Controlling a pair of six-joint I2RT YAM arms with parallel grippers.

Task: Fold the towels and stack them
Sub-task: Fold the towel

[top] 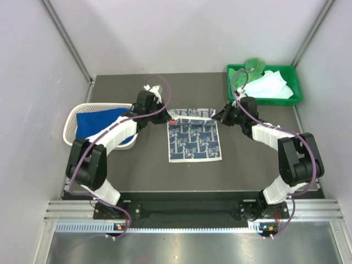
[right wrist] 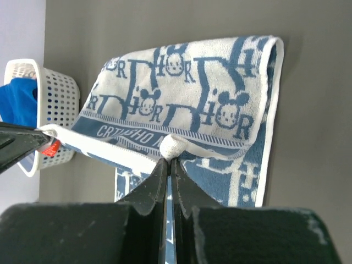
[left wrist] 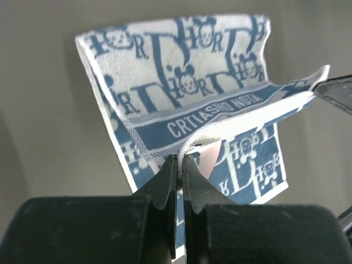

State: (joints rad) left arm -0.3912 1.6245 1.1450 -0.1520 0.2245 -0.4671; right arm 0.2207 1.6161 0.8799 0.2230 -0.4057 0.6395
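The blue-grey patterned white towel (top: 195,140) lies mid-table with its far edge lifted. My left gripper (top: 169,115) is shut on its far left corner; the left wrist view shows the hem pinched between the fingers (left wrist: 180,160), the towel (left wrist: 181,71) hanging below. My right gripper (top: 219,116) is shut on the far right corner; the right wrist view shows a bunched white corner at the fingertips (right wrist: 169,157) above the towel (right wrist: 187,104). A royal blue towel (top: 99,121) sits in the white basket. A pale mint-white towel (top: 269,85) and a bright green one (top: 254,65) lie in the green tray.
The white lattice basket (top: 74,118) stands at the left of the table, also showing in the right wrist view (right wrist: 55,93). The green plastic tray (top: 294,91) stands at the back right. Grey walls close in the table on three sides.
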